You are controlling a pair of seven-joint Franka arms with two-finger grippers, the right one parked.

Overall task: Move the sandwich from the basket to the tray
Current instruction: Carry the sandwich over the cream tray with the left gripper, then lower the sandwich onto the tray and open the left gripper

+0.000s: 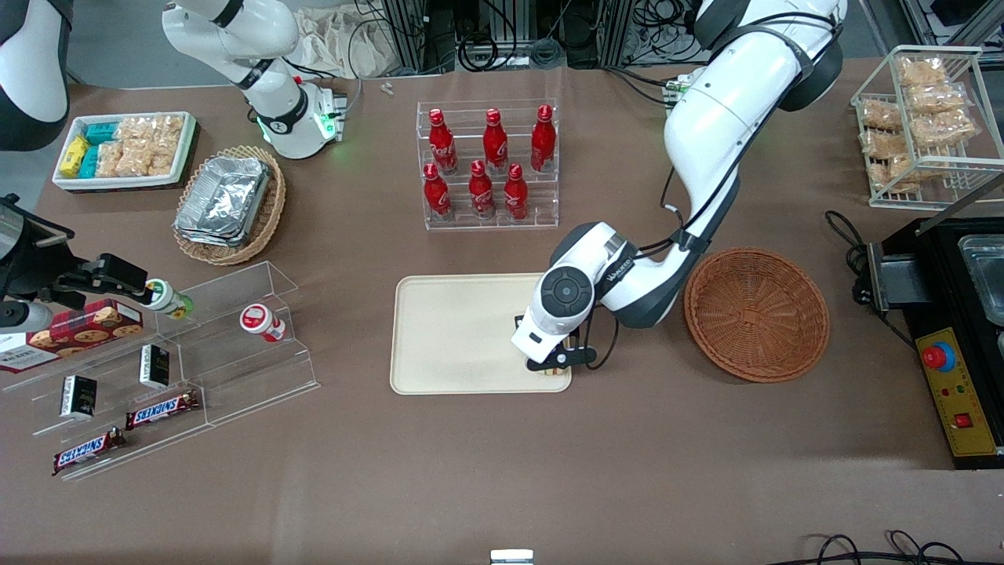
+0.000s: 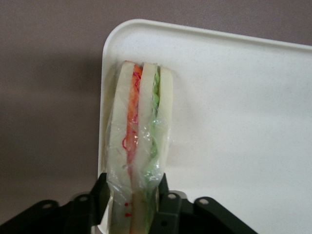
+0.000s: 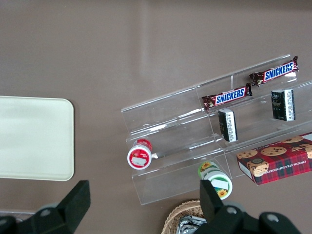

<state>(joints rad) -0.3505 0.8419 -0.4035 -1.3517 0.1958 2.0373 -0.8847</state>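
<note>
The sandwich (image 2: 141,126), a pale bread wedge in clear wrap with orange-red and green filling, stands on its edge at a corner of the cream tray (image 2: 234,122). My left gripper (image 2: 132,183) is shut on the sandwich, one finger on each bread face. In the front view the gripper (image 1: 553,367) is low over the tray (image 1: 455,337), at the corner nearest the front camera on the basket's side; only a sliver of the sandwich (image 1: 549,371) shows under it. The reddish-brown round basket (image 1: 757,314) sits beside the tray, toward the working arm's end, with nothing in it.
A clear rack of red cola bottles (image 1: 490,165) stands farther from the camera than the tray. A clear stepped shelf with snacks (image 1: 180,353), a tan oval basket of foil containers (image 1: 231,204) and a white bin (image 1: 125,149) lie toward the parked arm's end. A black machine (image 1: 957,329) stands past the basket.
</note>
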